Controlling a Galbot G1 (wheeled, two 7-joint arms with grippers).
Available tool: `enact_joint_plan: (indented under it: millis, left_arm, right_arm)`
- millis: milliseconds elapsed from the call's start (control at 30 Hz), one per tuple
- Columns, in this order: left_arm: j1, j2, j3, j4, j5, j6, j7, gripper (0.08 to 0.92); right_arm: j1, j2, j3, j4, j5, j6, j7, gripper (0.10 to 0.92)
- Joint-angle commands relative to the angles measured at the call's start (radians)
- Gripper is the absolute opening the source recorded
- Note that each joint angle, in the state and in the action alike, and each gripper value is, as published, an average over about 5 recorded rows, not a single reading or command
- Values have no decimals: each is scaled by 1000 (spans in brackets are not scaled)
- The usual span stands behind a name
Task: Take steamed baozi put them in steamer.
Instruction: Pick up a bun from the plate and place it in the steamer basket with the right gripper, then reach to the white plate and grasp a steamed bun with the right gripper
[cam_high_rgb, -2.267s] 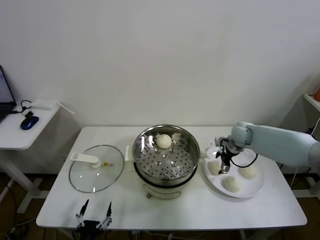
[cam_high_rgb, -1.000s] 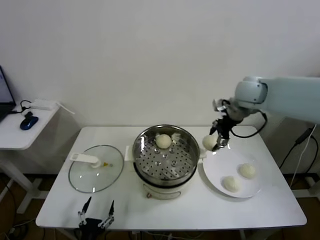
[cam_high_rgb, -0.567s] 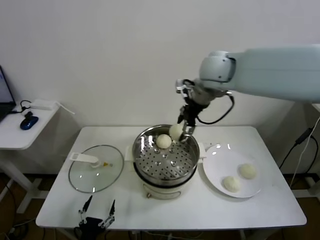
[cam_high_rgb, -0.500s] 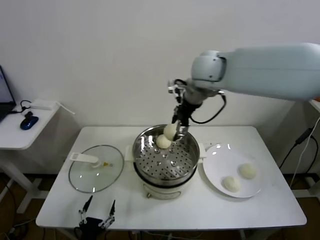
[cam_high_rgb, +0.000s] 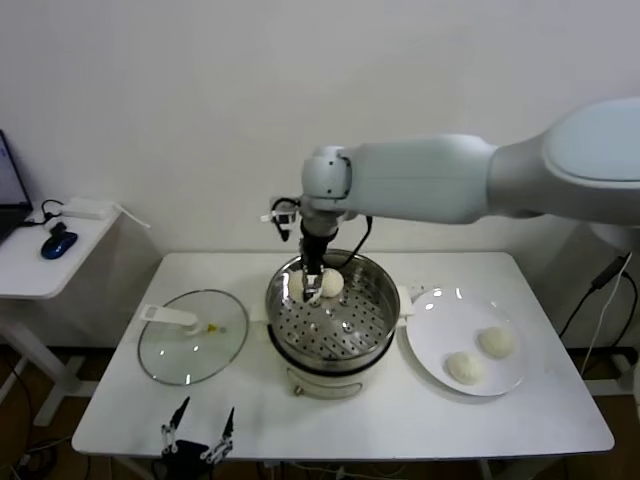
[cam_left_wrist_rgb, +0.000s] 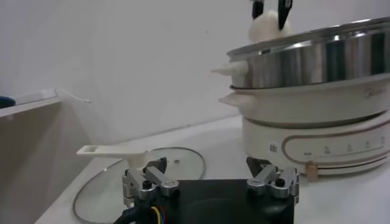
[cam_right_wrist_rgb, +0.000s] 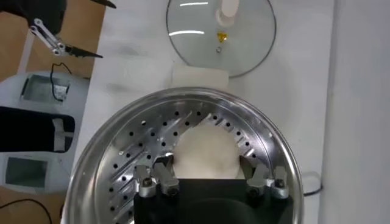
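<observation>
The steamer (cam_high_rgb: 390, 325) stands mid-table, and one baozi (cam_high_rgb: 331, 283) lies on its perforated tray at the back. My right gripper (cam_high_rgb: 312, 280) reaches down over the pot just left of that bun. It is shut on a second baozi (cam_right_wrist_rgb: 204, 152), held low over the perforated tray (cam_right_wrist_rgb: 131, 161). From the left wrist view this held baozi (cam_left_wrist_rgb: 265, 27) shows above the steamer's rim (cam_left_wrist_rgb: 304, 42). Two more baozi (cam_high_rgb: 497, 341) (cam_high_rgb: 462, 367) lie on the white plate (cam_high_rgb: 440, 320). My left gripper (cam_high_rgb: 195, 440) is parked open at the table's front edge.
The glass lid (cam_high_rgb: 190, 345) lies flat on the table left of the steamer, and also shows in the left wrist view (cam_left_wrist_rgb: 140, 164) and the right wrist view (cam_right_wrist_rgb: 219, 24). A side table with a mouse (cam_high_rgb: 58, 243) stands at far left.
My right gripper lifted one baozi off the plate, carried it left over the steamer and lowered it beside the bun there. The plate went from three buns to two. The left arm stayed parked.
</observation>
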Motion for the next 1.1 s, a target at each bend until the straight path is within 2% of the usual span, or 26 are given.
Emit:
enact_joint_plan:
  millis: [33,333,533,667,800,933,1100]
  left_arm:
    - [-4,-4,1,7,7,2,3,823]
    - [-15,-7,3,23,14,4,3,823]
    - [-17,-5,4,23,17,12,4,823]
    - [-13,-2,4,23,23,14,4,823]
    - [-8,1,6,25,28,14,4,823]
    - [-5,1,11,27,35,15,4,823]
    - [0,-4,13,29,46,13,3,823]
  right_arm:
    - [-143,78,12,-87,-62,-15,9,729]
    - [-162,72,13,-98,-87,-11,14,729]
    - [-46,-3,-1,-17,-65,5,-22,801]
    - [94,-111,-73,68,-68,64,-105,821]
    - [234,-268,-164,149,-105,196,-214,823]
    - [309,-436,-246,219,-198,301,-286,823]
    - [303,-606,-341,314,-358,321,-262,823]
